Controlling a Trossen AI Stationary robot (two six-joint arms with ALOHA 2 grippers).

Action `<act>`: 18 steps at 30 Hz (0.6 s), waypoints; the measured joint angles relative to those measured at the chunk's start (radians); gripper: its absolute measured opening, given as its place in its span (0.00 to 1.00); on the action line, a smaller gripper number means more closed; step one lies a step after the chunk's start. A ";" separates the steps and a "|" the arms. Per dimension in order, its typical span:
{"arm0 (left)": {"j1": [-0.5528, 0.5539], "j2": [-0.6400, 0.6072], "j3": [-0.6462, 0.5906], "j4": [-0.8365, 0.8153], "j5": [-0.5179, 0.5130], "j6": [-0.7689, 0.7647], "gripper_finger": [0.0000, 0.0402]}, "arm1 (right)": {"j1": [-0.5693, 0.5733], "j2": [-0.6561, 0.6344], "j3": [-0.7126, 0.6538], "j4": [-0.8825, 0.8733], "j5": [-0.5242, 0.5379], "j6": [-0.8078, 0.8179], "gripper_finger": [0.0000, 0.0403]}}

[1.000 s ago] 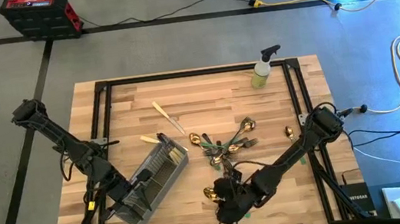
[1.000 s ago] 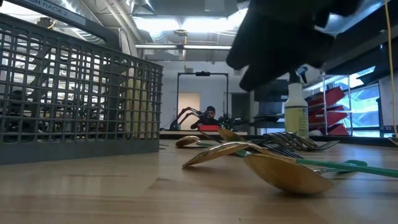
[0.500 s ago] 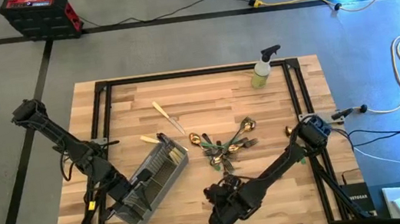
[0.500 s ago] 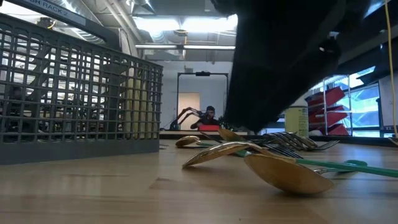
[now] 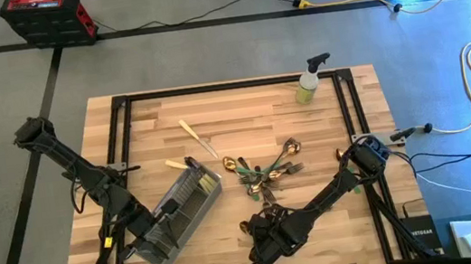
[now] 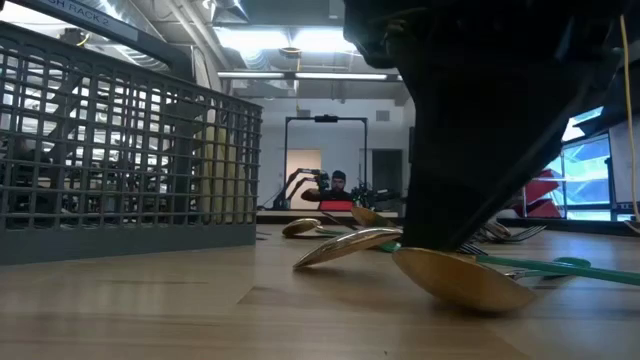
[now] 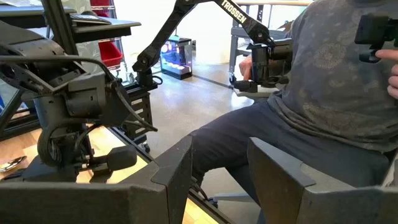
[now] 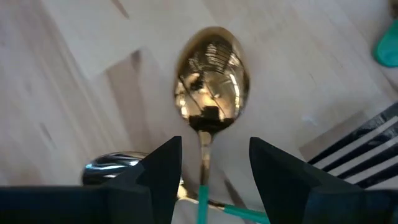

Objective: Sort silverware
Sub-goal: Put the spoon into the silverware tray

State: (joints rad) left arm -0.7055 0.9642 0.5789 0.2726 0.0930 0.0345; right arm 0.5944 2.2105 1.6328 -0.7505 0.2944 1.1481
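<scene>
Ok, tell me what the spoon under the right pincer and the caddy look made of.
Spoon: bowl looks like polished metal with a gold finish, since it mirrors its surroundings; the green handle could be plastic or coated, hard to tell. It lies between the open fingers of the right pincer. Caddy: grey wire mesh, probably coated metal, judging by its thin, even grid.

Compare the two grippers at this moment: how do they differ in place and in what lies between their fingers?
The right gripper is down over the table, straddling a green-handled gold spoon; the left gripper sits by the mesh caddy, nothing between its fingers. Both stand open.
</scene>
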 joint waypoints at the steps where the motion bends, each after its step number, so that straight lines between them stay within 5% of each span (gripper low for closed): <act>1: 0.000 0.000 0.000 0.000 -0.005 0.000 0.35 | -0.001 0.002 -0.007 0.010 -0.005 0.000 0.42; 10: 0.000 0.000 0.000 0.000 -0.012 -0.001 0.35 | -0.006 0.002 -0.041 0.061 -0.019 -0.004 0.40; 18: 0.000 0.000 0.000 0.000 -0.027 -0.002 0.35 | -0.006 0.002 -0.042 0.072 -0.030 -0.019 0.09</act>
State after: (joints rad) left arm -0.7052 0.9642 0.5789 0.2726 0.0658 0.0330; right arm 0.5884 2.2124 1.5906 -0.6784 0.2642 1.1286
